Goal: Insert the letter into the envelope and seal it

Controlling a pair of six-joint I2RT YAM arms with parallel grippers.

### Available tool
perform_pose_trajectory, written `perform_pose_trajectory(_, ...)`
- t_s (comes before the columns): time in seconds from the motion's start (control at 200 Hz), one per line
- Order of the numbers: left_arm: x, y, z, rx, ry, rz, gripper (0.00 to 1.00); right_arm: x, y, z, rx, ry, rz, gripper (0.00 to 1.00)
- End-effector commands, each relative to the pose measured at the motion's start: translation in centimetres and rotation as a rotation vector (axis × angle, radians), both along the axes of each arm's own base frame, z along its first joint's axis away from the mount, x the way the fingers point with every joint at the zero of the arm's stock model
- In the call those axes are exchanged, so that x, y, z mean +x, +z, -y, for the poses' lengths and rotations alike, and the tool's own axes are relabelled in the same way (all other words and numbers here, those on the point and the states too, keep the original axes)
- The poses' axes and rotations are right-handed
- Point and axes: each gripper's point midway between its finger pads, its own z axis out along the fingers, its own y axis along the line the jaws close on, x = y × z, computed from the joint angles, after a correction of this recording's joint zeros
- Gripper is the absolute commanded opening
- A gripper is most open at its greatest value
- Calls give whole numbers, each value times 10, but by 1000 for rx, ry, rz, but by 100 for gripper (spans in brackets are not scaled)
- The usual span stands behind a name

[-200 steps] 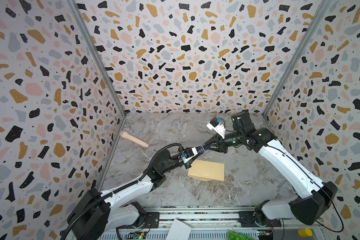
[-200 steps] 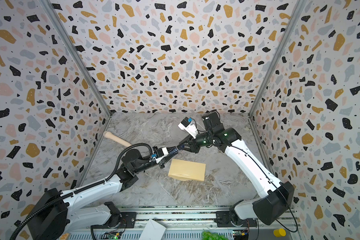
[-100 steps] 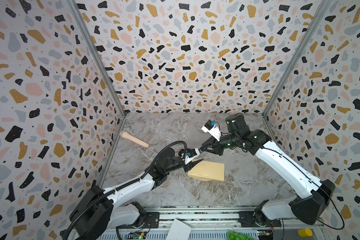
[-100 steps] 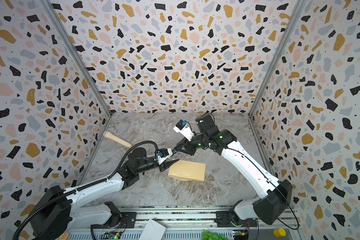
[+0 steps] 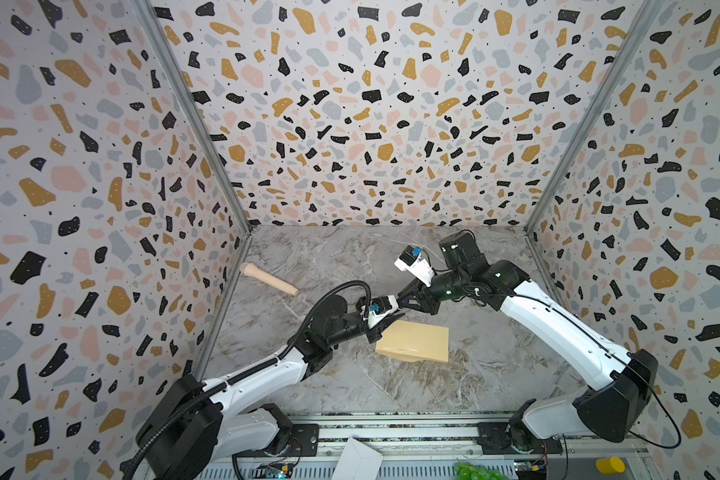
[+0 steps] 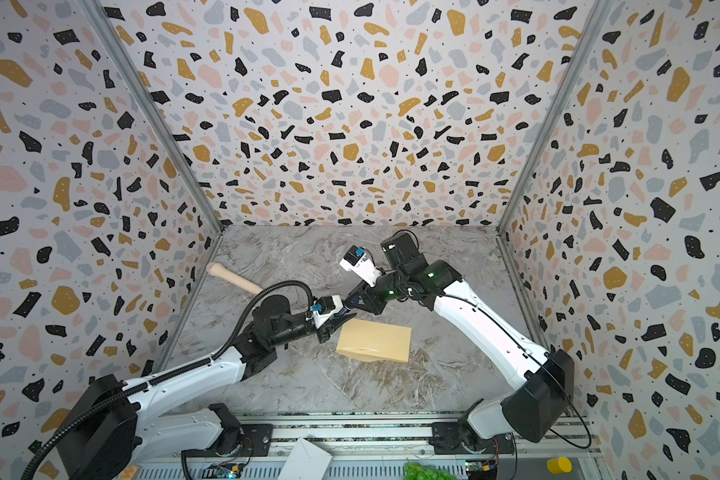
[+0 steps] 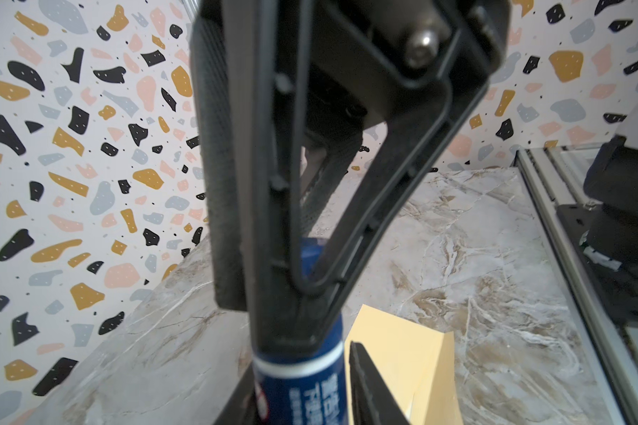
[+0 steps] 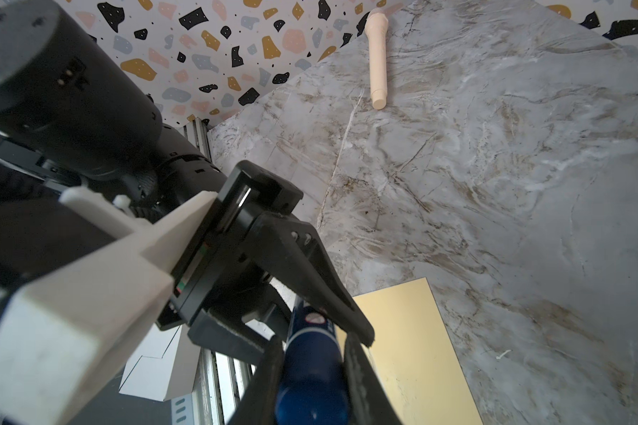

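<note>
**Envelope (image 5: 416,340) on the table, both grippers on a glue stick: seal prep**

Top views: the tan envelope lies flat on the marble tabletop (image 5: 350,257) near centre, free of both arms. A crease along its front edge reads as the flap standing partly open. The letter is not visible anywhere. It is likely inside, but that can't be confirmed. The left gripper (image 5: 387,322) and right gripper (image 5: 404,300) meet tip to tip just above the envelope's rear-left corner. A wooden handle (image 5: 269,279) lies well apart by the left wall. A white paper piece (image 5: 356,459) sits off the table at the front rail.

Left wrist: the left gripper's fingers are closing on a dark blue glue stick (image 7: 302,390) with a white ring. The right gripper's finger covers its far end. The envelope (image 7: 395,349) is just beyond, lying flat on the surface.

Right wrist: the right gripper is clamped on the same glue stick (image 8: 310,375), and the left gripper's fingers stand slightly open around its other end.

Judgement: the step in hand looks like uncapping the glue stick for sealing. The next move calls for a straight pull apart along the stick's axis with one side held firm. After that the flap has to be opened fully for glue. Risk: the stick slips instead of the cap coming off.
</note>
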Motion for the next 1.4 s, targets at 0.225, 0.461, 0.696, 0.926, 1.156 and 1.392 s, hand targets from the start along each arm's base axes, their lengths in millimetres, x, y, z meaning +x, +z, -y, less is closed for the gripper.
perform_pose_trajectory(0.225, 7, 19, 7, -23, 2, 22, 0, 10, 14, 4, 0, -56, 57, 0)
perform_pose_trajectory(0.461, 18, 10, -6, -33, 108, 33, 0, 35, 47, 31, 94, -174, 56, 0)
perform_pose_trajectory(0.696, 21, -3, -5, -23, 119, 5, 0, 44, 69, 52, 165, -224, 71, 0)
perform_pose_trajectory(0.926, 23, -16, -4, 7, 120, -17, 0, 47, 74, 63, 166, -246, 83, 0)
perform_pose_trajectory(1.156, 22, -22, -4, 21, 116, -26, 0, 47, 74, 64, 168, -242, 81, 0)
perform_pose_trajectory(1.392, 23, -23, -4, 24, 118, -26, 0, 47, 75, 65, 169, -245, 89, 0)
